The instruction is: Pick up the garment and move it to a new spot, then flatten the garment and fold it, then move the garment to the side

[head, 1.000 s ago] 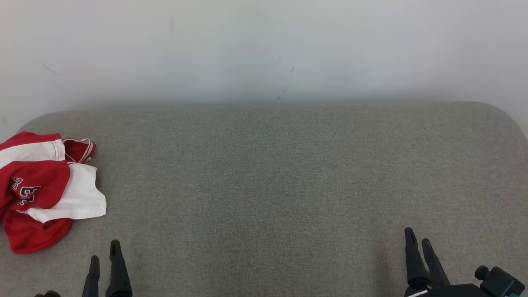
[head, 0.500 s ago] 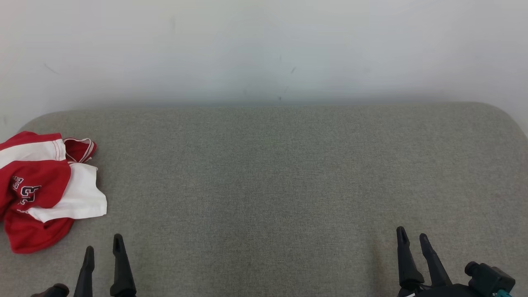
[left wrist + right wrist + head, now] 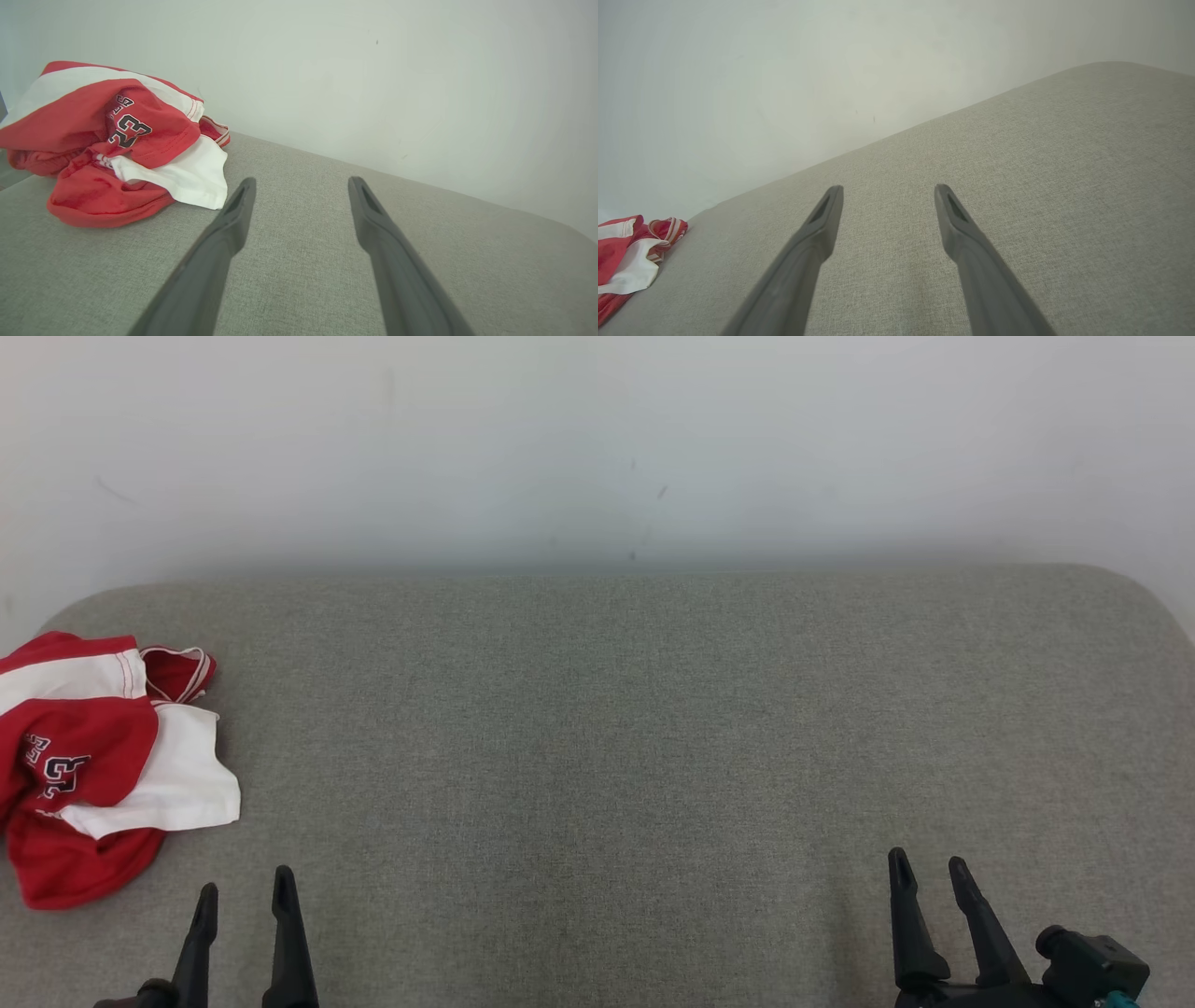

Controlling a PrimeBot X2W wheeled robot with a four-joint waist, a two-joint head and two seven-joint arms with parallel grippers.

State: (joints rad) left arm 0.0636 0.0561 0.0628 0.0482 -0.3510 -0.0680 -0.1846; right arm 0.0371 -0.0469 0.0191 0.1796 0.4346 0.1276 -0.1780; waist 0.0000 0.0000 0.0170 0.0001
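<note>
Over the last second the left jaws at the lower left have edged rightward and the right jaws at the lower right leftward, both released and empty, while the crumpled red-and-white garment stays untouched at the grey fabric surface's left edge, so pickup seems not yet begun.

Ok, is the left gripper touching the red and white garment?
Apart. In the head view, bare grey cushion shows between the open left gripper and the garment, which lies crumpled ahead and to its left.
</note>
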